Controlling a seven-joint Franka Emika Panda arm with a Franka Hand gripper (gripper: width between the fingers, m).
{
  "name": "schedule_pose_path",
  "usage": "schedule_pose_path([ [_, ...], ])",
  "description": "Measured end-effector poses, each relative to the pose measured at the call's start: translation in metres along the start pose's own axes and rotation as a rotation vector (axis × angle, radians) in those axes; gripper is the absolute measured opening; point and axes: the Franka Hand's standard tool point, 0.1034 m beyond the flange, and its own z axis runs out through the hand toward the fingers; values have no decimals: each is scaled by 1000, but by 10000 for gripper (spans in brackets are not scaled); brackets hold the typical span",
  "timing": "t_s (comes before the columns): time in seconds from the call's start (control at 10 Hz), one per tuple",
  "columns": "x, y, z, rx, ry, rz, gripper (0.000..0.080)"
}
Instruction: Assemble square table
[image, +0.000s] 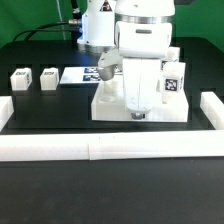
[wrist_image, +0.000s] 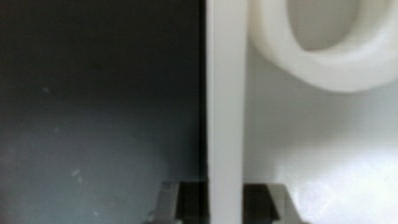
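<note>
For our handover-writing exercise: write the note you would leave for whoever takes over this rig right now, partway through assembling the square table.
Gripper: lowered at the tabletop's near edge. The fingers straddle that edge and appear shut on it.
Parts: two legs stand loose on the exterior view's left, beside the marker board. A third tagged piece, probably a leg, sits by the arm. The fourth is partly seen behind it.
Done: two legs visibly fitted.
Left: fit the two loose legs.
</note>
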Motion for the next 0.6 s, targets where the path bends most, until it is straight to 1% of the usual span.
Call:
schedule_pose_path([
  [0.4,-6,1,0,-3,-29,-251,52],
  [0.5,9,-2,0,-4,-31,-296,52],
  [0.6,32,-3,-1,1,-23,-327,52],
])
